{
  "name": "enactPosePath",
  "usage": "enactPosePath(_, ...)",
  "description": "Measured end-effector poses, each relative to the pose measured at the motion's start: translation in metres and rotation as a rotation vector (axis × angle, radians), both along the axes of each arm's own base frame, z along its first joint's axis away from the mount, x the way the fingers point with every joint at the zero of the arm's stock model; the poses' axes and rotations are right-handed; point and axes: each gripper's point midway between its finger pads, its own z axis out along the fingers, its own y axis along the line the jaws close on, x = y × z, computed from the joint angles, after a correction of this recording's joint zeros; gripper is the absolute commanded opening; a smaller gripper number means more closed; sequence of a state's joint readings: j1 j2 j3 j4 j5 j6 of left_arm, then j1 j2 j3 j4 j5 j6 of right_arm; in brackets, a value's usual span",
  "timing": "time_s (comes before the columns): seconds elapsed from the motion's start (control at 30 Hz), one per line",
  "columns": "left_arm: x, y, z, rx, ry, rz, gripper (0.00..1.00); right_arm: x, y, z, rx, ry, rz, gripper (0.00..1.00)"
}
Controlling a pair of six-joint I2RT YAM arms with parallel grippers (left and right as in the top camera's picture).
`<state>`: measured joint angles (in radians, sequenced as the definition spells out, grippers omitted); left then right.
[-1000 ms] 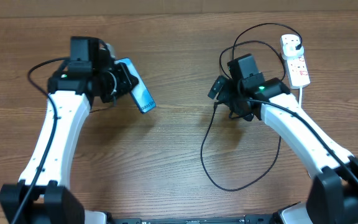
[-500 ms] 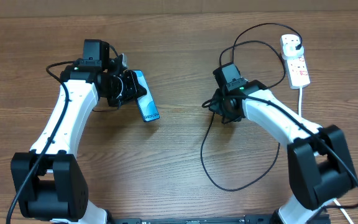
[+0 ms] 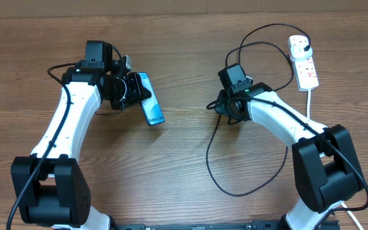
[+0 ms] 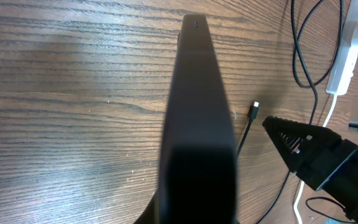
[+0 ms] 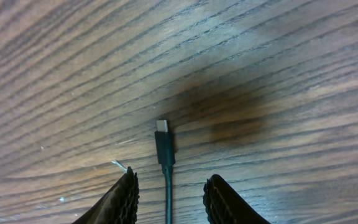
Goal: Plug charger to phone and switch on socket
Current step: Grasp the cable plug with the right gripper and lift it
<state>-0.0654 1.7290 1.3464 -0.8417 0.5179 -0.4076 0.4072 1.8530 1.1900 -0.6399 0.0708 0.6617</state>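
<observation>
My left gripper (image 3: 135,90) is shut on the phone (image 3: 151,102), which it holds off the table at a tilt, lit screen up. The left wrist view shows the phone (image 4: 197,106) edge-on as a dark slab running away from the jaws. The charger cable (image 3: 214,160) loops across the table to its black plug (image 3: 306,45) in the white socket (image 3: 306,67). Its connector tip (image 5: 162,142) lies flat on the wood. My right gripper (image 5: 169,196) is low over it, open, one finger on each side of the cable with a gap to both.
The socket's thick white lead (image 3: 310,96) runs toward the near right. The charger cable makes a wide loop (image 3: 260,38) at the back and another (image 3: 248,188) near the front edge. The left wrist view also catches the connector tip (image 4: 254,109) and my right gripper (image 4: 303,146).
My right gripper has swung down and left over the connector tip, and its jaws have narrowed around the cable. The left arm has carried the phone slightly right.
</observation>
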Motion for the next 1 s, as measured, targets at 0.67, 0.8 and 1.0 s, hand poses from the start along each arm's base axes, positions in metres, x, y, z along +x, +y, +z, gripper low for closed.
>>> enactPosePath(0.67, 0.000, 0.000, 0.000, -0.003, -0.001, -0.001, 0.04, 0.001, 0.009, -0.028, -0.004, 0.034, 0.108, 0.22)
enactPosePath(0.8, 0.000, 0.000, 0.000, -0.003, -0.001, -0.001, 0.04, 0.000, 0.009, -0.028, 0.000, 0.041, 0.112, 0.21)
enactPosePath(1.0, 0.000, 0.000, 0.000, -0.003, -0.001, -0.001, 0.04, 0.000, 0.011, -0.028, 0.008, 0.040, 0.114, 0.18)
